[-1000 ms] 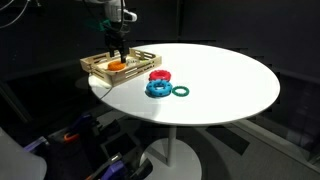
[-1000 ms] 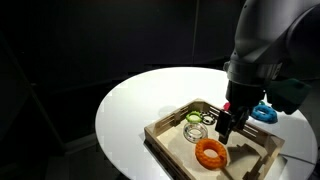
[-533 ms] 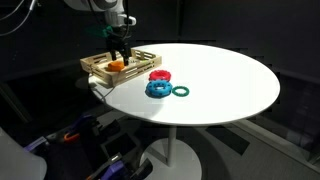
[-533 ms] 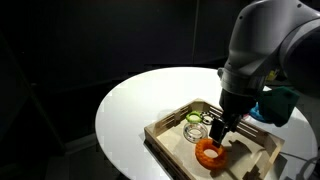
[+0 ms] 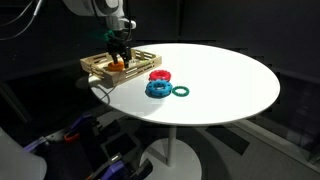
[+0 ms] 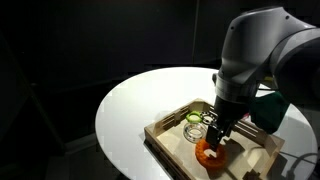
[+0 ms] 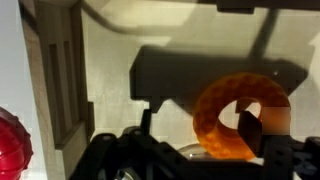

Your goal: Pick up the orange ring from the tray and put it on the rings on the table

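Table [image 5: 220, 80]: round and white, filling the middle of both exterior views [image 6: 130, 110]. Its whole top shows in only one of them.

Arm [image 6: 255, 50]: in an exterior view it bulks large at the upper right of the frame. In the other exterior view only its lower part shows, at the top left [image 5: 100, 10].

Tray [image 5: 92, 66]: a wooden tray at the table's edge. It sits at the left in one exterior view and at the lower middle in the other [image 6: 165, 130]. The wrist view shows only its pale floor and a slatted wall down the left side.

Rings on the table: a red ring [image 5: 158, 76] lies behind a blue ring [image 5: 157, 89], with a green ring [image 5: 181, 91] just beside them, the red one close beside the tray. Only this exterior view shows the three together — the wrist view catches a red edge at the lower left.

Gripper [image 7: 200, 125]: it points down into the tray [image 6: 216, 140], fingers spread moderately. I cannot tell whether the pads touch anything.

Orange ring [image 7: 245, 88]: it lies flat on the tray floor [image 6: 208, 156], directly under the gripper [image 5: 119, 58]. In the wrist view one finger [image 7: 248, 130] stands inside its hole and the other outside its left wall — one exterior view also shows the finger in the hole.

Pale ring [image 6: 194, 120]: it is in the tray, beside the gripper on the upper left. It shows in this exterior view and partly in the wrist view.
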Motion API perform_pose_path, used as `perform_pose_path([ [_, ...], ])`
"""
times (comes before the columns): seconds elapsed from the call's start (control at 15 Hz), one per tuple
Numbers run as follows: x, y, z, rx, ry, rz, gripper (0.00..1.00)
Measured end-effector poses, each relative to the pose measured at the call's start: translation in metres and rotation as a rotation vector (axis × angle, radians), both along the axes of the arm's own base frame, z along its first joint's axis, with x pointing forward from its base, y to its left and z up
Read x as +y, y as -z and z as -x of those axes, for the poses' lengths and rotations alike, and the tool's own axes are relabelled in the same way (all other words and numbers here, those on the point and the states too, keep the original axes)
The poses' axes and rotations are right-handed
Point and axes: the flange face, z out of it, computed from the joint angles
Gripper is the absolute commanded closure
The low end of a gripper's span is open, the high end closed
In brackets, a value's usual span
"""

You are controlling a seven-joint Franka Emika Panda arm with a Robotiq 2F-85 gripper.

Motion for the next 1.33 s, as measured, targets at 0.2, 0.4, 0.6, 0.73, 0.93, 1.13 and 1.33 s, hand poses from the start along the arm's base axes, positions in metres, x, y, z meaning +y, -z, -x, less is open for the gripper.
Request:
perform_pose_path([
  [0.2,0.004,0.005,-0.002,0.007,-0.002,0.001,0.46],
  [0.4,0.006,0.009,-0.003,0.011,-0.004,0.002,0.65],
  [0.6,0.007,0.009,-0.004,0.01,-0.003,0.001,0.89],
  [0.73,0.008,0.007,-0.006,0.006,-0.001,-0.001,0.95],
  [0.93,0.009,0.002,-0.009,-0.004,0.006,-0.006,0.96],
  [1.13,0.006,-0.012,-0.014,-0.029,0.02,-0.017,0.94],
  [1.33,-0.003,-0.034,-0.02,-0.064,0.04,-0.025,0.94],
])
